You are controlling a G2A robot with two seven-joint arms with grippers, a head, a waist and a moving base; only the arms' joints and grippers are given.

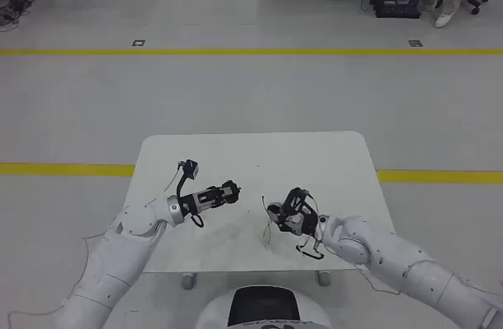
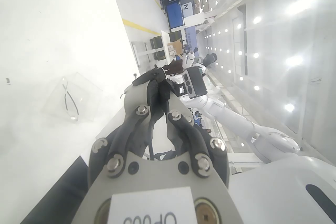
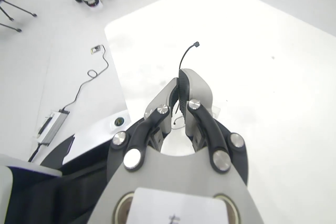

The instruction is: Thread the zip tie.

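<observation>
We see the right pincer [image 3: 179,78] clamped narrow on the black zip tie [image 3: 185,55] — its head end curves out past the fingertips, above the white tabletop [image 1: 301,156]. The left pincer [image 2: 157,82] sits near, facing it, tips pressed together. A clear pouch [image 2: 88,93] lies flat on the tabletop — a dark strip inside.

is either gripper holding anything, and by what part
The right gripper is shut on a thin black plastic zip tie, pinching its strap partway along, head end sticking out beyond. The left gripper is shut with nothing seen in it.
</observation>
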